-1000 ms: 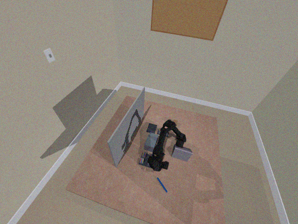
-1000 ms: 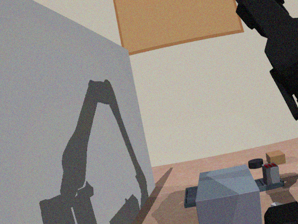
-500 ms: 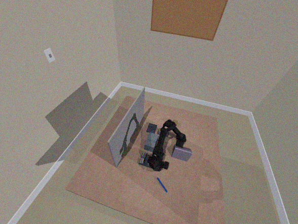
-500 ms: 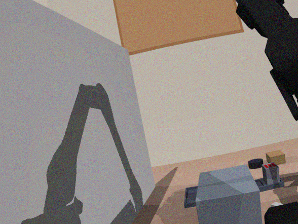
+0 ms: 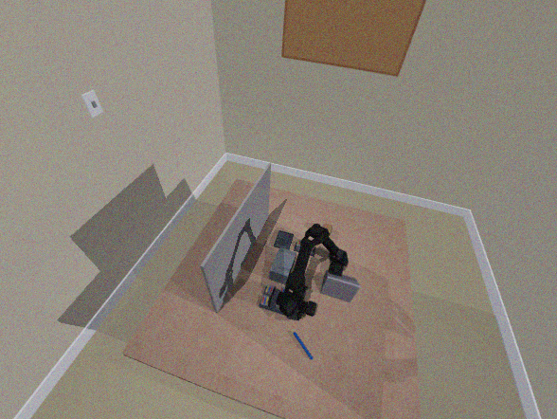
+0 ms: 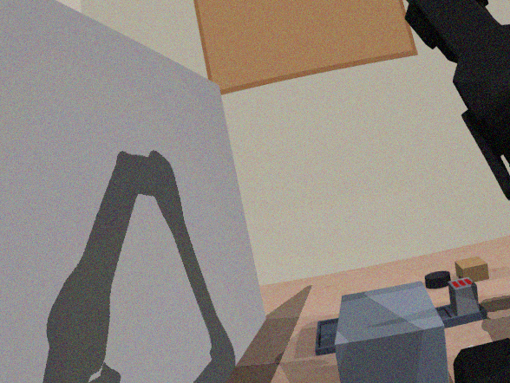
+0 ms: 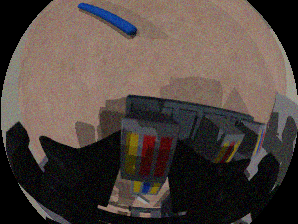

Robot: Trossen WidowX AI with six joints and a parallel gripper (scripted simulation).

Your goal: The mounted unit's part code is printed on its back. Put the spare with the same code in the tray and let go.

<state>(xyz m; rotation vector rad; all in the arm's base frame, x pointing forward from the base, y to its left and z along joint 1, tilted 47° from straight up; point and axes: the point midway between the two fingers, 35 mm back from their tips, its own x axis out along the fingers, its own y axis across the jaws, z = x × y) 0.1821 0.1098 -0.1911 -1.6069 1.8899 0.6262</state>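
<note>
My gripper (image 7: pixel 147 133) (image 5: pixel 278 301) is down at the rack of spares (image 5: pixel 267 298), beside the arm's base. It is shut on a grey spare (image 7: pixel 148 151) marked with a yellow stripe and two red stripes. Another spare (image 7: pixel 226 152) with coloured stripes stands in the rack to the right. The mounted unit (image 5: pixel 282 264) (image 6: pixel 390 334) is a grey block next to the upright grey panel (image 5: pixel 239 246) (image 6: pixel 108 130). Its back and its code do not show. The dark tray (image 5: pixel 284 238) (image 6: pixel 324 337) lies just beyond the unit.
A small grey block with red marks (image 6: pixel 462 295) stands at the tray's far end. A black puck (image 6: pixel 437 279) and a tan box (image 6: pixel 472 268) lie behind it. A grey box (image 5: pixel 340 287) sits right of the arm. A blue stick (image 5: pixel 303 345) (image 7: pixel 107 18) lies on the mat.
</note>
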